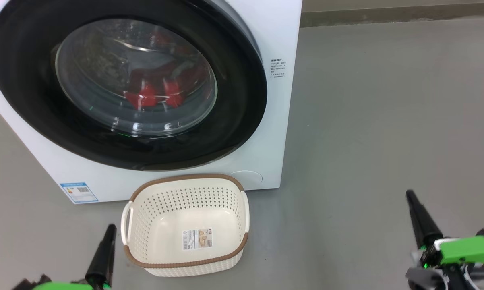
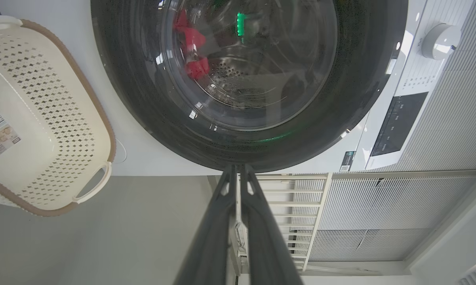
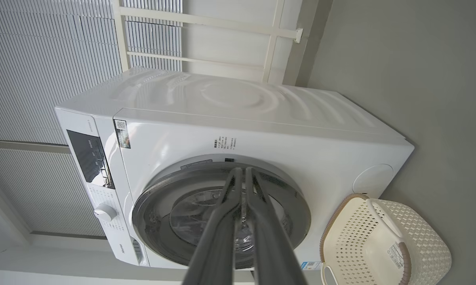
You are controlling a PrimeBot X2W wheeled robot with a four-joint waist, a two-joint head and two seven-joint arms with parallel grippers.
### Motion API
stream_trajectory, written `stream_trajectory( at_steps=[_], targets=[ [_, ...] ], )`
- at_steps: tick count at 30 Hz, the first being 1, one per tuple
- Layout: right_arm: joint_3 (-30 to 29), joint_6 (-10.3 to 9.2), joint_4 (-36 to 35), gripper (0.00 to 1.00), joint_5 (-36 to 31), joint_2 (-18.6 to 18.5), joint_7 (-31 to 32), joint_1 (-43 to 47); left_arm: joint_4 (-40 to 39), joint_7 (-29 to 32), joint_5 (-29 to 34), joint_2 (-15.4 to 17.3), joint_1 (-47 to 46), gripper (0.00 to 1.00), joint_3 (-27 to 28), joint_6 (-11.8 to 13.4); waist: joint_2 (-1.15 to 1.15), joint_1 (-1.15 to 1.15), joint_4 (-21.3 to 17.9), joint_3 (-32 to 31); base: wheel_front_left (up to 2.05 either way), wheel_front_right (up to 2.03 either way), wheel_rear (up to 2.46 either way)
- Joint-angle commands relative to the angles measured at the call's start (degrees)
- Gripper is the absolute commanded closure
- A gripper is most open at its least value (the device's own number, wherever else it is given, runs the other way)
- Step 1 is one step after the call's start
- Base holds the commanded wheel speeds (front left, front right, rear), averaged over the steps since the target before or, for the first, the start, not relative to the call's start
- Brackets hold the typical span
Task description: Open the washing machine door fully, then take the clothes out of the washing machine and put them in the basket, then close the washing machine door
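Door (image 1: 24, 80) is shut flush on the washer (image 1: 278, 32), so step one isn't started. Clothes (image 1: 153, 90) are inside the drum, red behind the glass. Basket (image 1: 185, 177) sits on the floor (image 1: 367, 121) just in front of the washer, below the door, with nothing in it.

Left end effector (image 2: 238, 174): fingers together, a slit at most, holding nothing, touching nothing. It is well above the basket, at about the door's height, pointing at the door's black rim. Right end effector (image 3: 242, 172): same, fingers together and holding nothing, well off to the right, aimed at the door.

How I'd do the opening:
- No handle is visible. The grey lip on the rim's right edge, head view, looks like the pull side. That's a guess.
- Hook a fingertip behind that lip and pull along the door's arc, not straight out.
- The rim is glossy and probably slippery, so hook it, don't pinch.
- Swing it fully open, or it will crowd the reach into the drum.
- The basket is close under the door. Watch the sweep and the arm so it isn't knocked.
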Motion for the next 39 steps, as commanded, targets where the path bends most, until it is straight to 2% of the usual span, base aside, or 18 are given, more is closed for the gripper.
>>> stream_trajectory(
  at_steps=[1, 6, 11, 14, 18, 39],
  targets=[
    [0.0, 0.0, -0.21, 0.0, 0.0, -0.08, -0.01, -0.1, -0.21, -0.01, 0.0, 0.01, -0.1, 0.0, 0.0, 0.0, 0.0, 0.0, 0.0, 0.0, 0.0, 0.0, 0.0],
    [0.59, 0.0, 1.89, 0.0, -0.04, 0.63, -0.32, 1.13, 1.83, -0.25, 0.09, -0.41, 1.01, 0.0, -0.14, 0.0, 0.0, 0.0, 0.01, 0.13, 0.0, 0.0, 0.0],
    [1.47, 0.0, 1.97, 0.0, -0.42, 0.56, -1.18, 0.7, 1.78, -1.08, 0.56, -0.24, 0.84, 0.0, -0.35, -0.01, 0.0, 0.13, -0.09, -0.19, 0.0, 0.0, 0.0],
    [2.15, 0.0, 2.17, 0.0, -1.04, 0.5, -1.7, 0.63, 1.73, -1.67, 1.02, -0.09, 1.09, 0.0, -0.49, -0.02, 0.0, 0.02, -0.25, -0.44, 0.0, 0.0, 0.0],
    [2.65, 0.0, 2.37, 0.0, -2.75, 0.4, -2.38, 0.33, 1.51, -2.4, 2.3, 0.19, 1.18, 0.0, -0.57, -0.04, 0.0, 0.0, -0.38, -0.52, 0.0, 0.0, 0.0],
    [5.86, -0.01, 2.34, 0.0, -17.13, 0.18, -5.92, -1.18, -0.22, -5.98, 17.86, -0.05, 1.27, 0.0, 0.96, -0.1, 0.0, 0.0, -0.97, -1.03, 0.0, 0.0, 0.0]
  ],
)
